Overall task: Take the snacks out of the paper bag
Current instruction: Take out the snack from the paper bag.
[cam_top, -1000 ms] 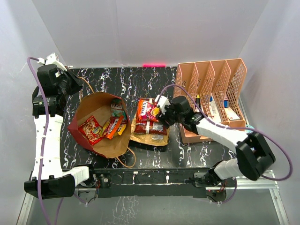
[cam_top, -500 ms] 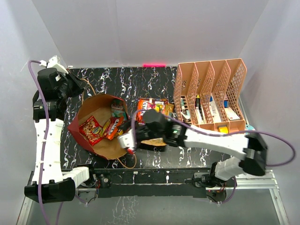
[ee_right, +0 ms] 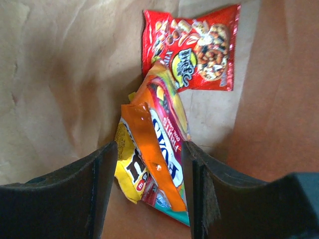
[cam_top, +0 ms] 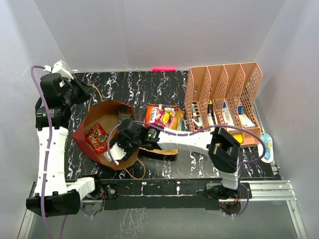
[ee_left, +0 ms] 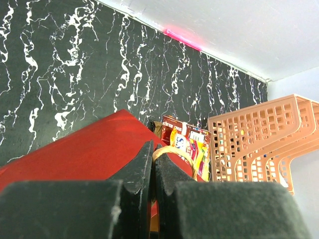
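Left arm [cam_top: 55, 144], left of frame, white links, black joints, purple cable [cam_top: 48, 154], right arm [cam_top: 189, 142], centre, same colours, right gripper [ee_right: 148, 145], matt black flat fingers [ee_right: 94, 189]

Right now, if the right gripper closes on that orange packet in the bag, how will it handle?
Probably floppy: the orange packet bends, standing on edge among other packets in the paper bag. Its glossy film looks slippery, so it may slide in the right gripper. Thin, so likely light.

Bag [cam_top: 101, 115]: one
Snacks inside bag: at least four, namely red [ee_right: 192, 50], orange [ee_right: 149, 144], yellow [ee_right: 127, 167], teal [ee_right: 175, 215]
Snacks right of bag: one pile [cam_top: 162, 117], count unclear
Organiser [cam_top: 224, 84]: one, four slots
Pincers: two, left pincer [ee_left: 153, 149], right pincer [ee_right: 148, 149]
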You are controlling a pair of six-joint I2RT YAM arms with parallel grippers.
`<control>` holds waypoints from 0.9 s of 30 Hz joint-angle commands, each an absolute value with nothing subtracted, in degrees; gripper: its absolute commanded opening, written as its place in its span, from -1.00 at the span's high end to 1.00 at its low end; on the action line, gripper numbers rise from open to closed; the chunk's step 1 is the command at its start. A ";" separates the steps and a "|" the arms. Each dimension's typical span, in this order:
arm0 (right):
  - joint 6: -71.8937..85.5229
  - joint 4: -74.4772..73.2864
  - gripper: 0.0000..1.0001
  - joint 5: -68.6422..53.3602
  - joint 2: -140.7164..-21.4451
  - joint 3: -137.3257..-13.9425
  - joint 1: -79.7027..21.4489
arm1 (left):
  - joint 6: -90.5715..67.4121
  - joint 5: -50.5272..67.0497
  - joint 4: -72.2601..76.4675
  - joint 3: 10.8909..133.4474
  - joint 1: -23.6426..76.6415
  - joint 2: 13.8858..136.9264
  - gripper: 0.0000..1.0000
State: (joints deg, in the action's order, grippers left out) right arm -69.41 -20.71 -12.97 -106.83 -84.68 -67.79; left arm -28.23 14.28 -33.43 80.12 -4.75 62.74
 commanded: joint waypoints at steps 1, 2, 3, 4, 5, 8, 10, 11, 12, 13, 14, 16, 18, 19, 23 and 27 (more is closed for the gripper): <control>-73.40 -23.50 -0.12 -9.45 -110.51 -90.14 -67.86 | -28.79 16.19 -32.10 79.85 -4.75 61.27 1.00; -73.80 -24.09 -0.12 -9.47 -111.31 -90.93 -67.85 | -28.63 16.06 -32.22 79.95 -4.79 61.33 1.00; -74.06 -24.32 -0.12 -9.44 -112.15 -91.63 -67.85 | -28.51 15.88 -32.37 80.19 -4.80 61.39 1.00; -74.27 -24.38 -0.11 -9.27 -112.86 -92.13 -67.85 | -28.36 15.72 -32.55 80.34 -4.75 61.47 1.00; -74.55 -24.36 -0.12 -9.06 -113.58 -92.52 -67.90 | -28.24 15.61 -32.67 80.48 -4.75 61.44 1.00; -74.54 -22.31 -0.11 -7.54 -115.95 -93.68 -67.85 | -28.21 15.47 -32.67 80.67 -4.75 61.44 1.00; -74.36 -20.60 -0.11 -6.90 -117.30 -94.07 -67.85 | -28.21 15.68 -32.62 80.68 -4.75 61.52 1.00; -74.31 -19.75 -0.11 -6.67 -117.86 -94.12 -67.85 | -28.29 15.72 -32.65 80.73 -4.75 61.61 1.00; -74.01 -18.87 -0.10 -6.51 -118.39 -94.27 -67.85 | -28.24 15.64 -32.69 80.81 -4.75 61.67 1.00; -73.70 -18.22 -0.09 -6.36 -118.86 -94.49 -67.85 | -28.22 15.64 -32.71 80.84 -4.72 61.66 1.00; -73.11 -17.46 -0.07 -6.31 -119.17 -94.70 -67.90 | -28.21 15.56 -32.80 80.92 -4.82 61.69 1.00; -71.76 -14.73 -0.02 -5.80 -119.56 -94.64 -67.85 | -28.13 15.46 -32.89 81.03 -4.79 61.78 1.00; -70.40 -12.12 0.01 -5.63 -119.93 -94.40 -67.85 | -28.17 15.55 -32.82 81.09 -4.77 61.78 1.00; -69.98 -11.55 0.05 -5.63 -120.50 -94.66 -67.79 | -28.21 15.68 -32.74 81.11 -4.77 61.79 1.00; -68.67 -12.04 0.49 -4.76 -121.39 -96.68 -67.68 | -28.15 15.63 -32.95 81.30 -4.76 61.98 1.00; -67.04 -10.31 0.80 -3.97 -118.26 -95.94 -67.59 | -27.91 15.14 -32.96 81.40 -4.75 62.00 1.00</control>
